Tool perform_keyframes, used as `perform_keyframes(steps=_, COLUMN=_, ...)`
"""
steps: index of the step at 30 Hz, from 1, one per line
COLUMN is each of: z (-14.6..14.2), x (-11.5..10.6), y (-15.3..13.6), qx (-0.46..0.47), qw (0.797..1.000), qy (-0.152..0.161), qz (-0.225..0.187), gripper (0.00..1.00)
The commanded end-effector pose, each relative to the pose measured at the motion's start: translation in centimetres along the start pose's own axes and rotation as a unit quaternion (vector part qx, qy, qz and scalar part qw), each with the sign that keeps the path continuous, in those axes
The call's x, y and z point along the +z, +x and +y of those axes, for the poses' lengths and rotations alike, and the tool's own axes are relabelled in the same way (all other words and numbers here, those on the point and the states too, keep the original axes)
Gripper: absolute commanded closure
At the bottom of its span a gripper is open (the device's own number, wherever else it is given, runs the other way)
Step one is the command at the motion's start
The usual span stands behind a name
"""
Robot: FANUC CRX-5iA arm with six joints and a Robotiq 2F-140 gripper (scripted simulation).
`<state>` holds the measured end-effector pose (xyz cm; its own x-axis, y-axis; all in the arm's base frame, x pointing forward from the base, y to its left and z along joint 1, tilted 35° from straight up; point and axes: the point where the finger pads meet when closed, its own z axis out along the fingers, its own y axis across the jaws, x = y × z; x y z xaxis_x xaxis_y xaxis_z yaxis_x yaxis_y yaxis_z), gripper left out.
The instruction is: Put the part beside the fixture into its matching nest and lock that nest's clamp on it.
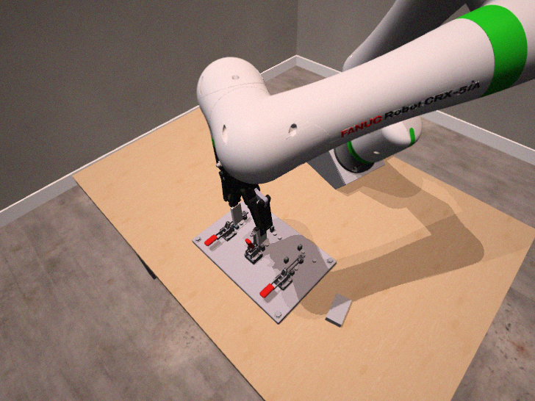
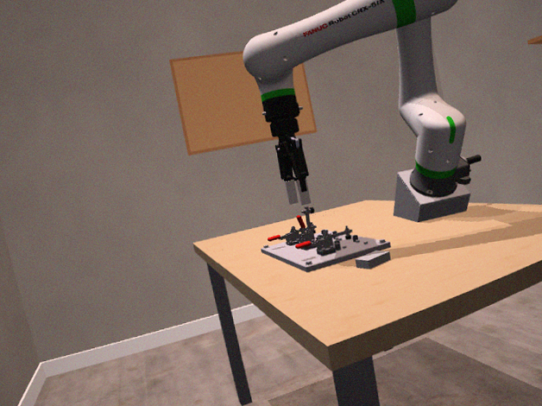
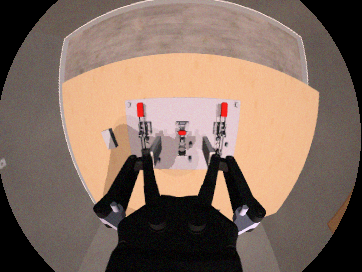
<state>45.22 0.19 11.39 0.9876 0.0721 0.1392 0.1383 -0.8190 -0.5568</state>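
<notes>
End effector [image 2: 297,196] hanging above the middle clamp [image 1: 253,249], fingers spread partly open, nothing between them. Seen just above the fixture plate [image 2: 326,255] in the exterior view, near the centre of the frame. Middle clamp's red handle [image 2: 300,221] standing nearly upright, bar raised; the two outer clamps [image 1: 224,233] [image 1: 283,278] lying with red handles flat. Grey part [image 1: 339,309] resting flat on the bench [image 1: 389,276], just beside the plate's corner, in the lower right of the top view. In the wrist view, part [image 3: 108,137] at the left of the plate, both fingers framing the middle nest.
</notes>
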Motion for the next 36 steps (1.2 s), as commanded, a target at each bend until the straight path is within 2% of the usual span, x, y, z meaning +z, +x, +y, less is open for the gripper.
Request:
perform_keyframes(steps=1, z=0.0, x=-0.4, y=0.0, qx=0.0, qw=1.0, qy=0.0, qz=0.0, gripper=0.42)
perform_keyframes(steps=17, z=0.0, x=-4.6, y=0.0, qx=0.0, qw=1.0, qy=0.0, qz=0.0, gripper=0.42)
perform_keyframes(steps=29, z=-0.2, x=-4.8, y=0.0, qx=0.0, qw=1.0, qy=0.0, qz=0.0, gripper=0.42)
perform_keyframes(steps=36, z=-2.0, x=-4.8, y=-0.3, qx=0.0, qw=1.0, qy=0.0, qz=0.0, gripper=0.42)
